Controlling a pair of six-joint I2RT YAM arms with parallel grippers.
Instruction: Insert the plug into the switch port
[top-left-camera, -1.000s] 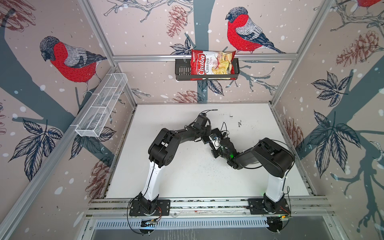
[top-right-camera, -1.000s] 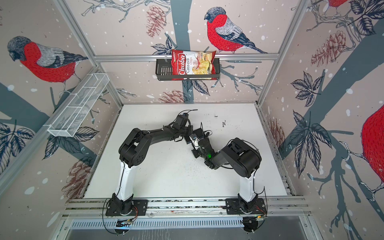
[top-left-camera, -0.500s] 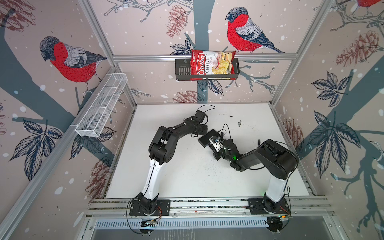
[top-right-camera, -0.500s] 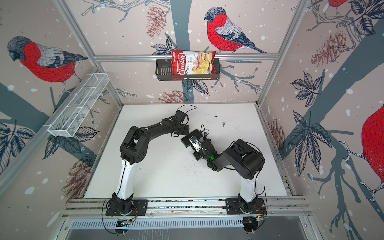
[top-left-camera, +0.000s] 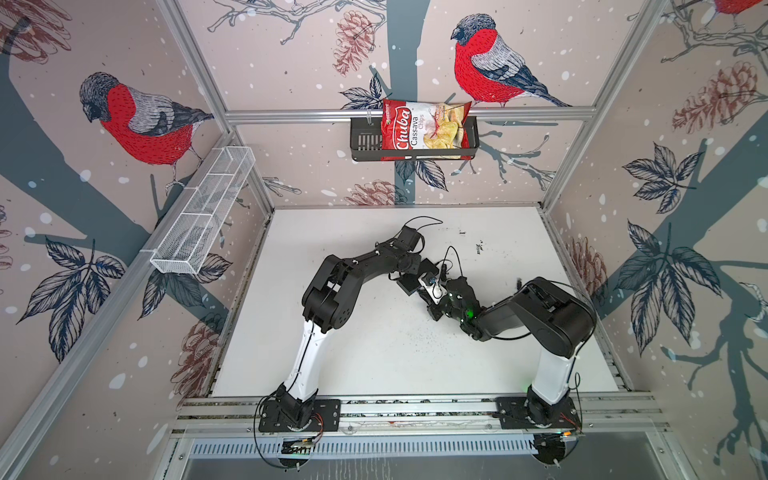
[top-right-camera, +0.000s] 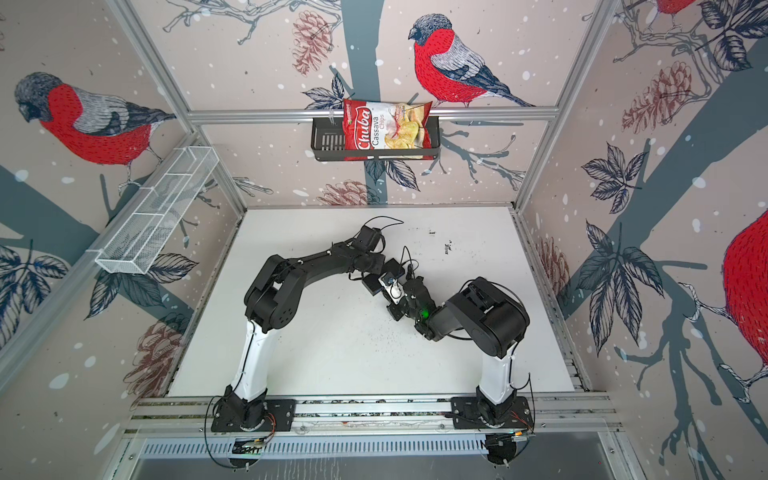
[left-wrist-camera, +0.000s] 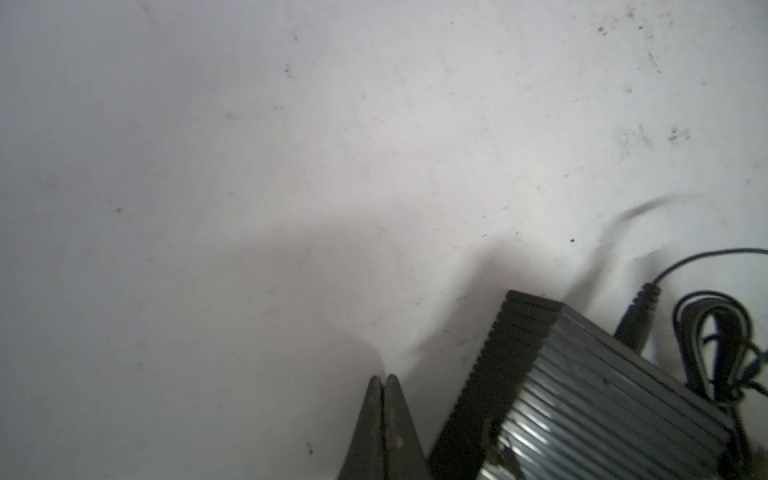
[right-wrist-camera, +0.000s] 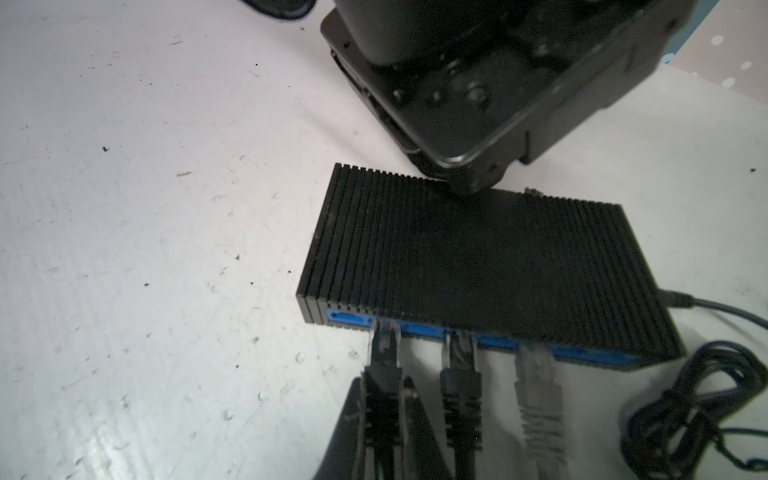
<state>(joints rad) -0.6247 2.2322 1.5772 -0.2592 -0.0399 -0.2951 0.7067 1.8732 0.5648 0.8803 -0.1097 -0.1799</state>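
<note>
In both top views the switch (top-left-camera: 409, 286) (top-right-camera: 371, 284) lies mid-frame on the table (top-left-camera: 374, 353), between the arms.

Left wrist: left gripper (left-wrist-camera: 383, 380) pinched together, empty, beside the switch.

Right wrist: right gripper (right-wrist-camera: 383, 388) clamps the plug (right-wrist-camera: 384, 349), its tip at a switch port.

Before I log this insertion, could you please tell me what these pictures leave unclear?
- Right wrist view: whether the plug in the right tool is seated in the switch; the angle hides it.
- Both top views: plug too small among the arms.
- Left wrist view: switch cut by edge, plug unseen.
</note>
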